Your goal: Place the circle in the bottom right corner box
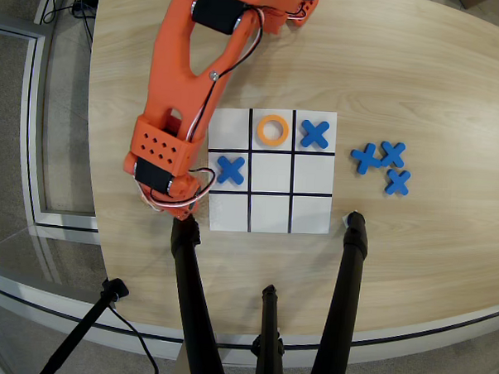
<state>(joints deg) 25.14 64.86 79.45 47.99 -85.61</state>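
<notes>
One orange ring (273,130) lies flat in the top middle cell of the white 3x3 board (270,213). The bottom right corner cell (311,214) is bare white. Blue X pieces lie in the top right cell (316,133) and the middle left cell (230,170). The orange arm reaches down from the top of the overhead view. Its gripper (181,202) hangs just left of the board's bottom left corner, over the table. The wrist block and motor hide the fingers, so I cannot tell whether the part-open gripper holds anything.
Three loose blue X pieces (385,164) lie on the wooden table right of the board. Black tripod legs (351,266) rise from the near edge, one tip close to the board's bottom right corner. The table's curved edge runs down the left side.
</notes>
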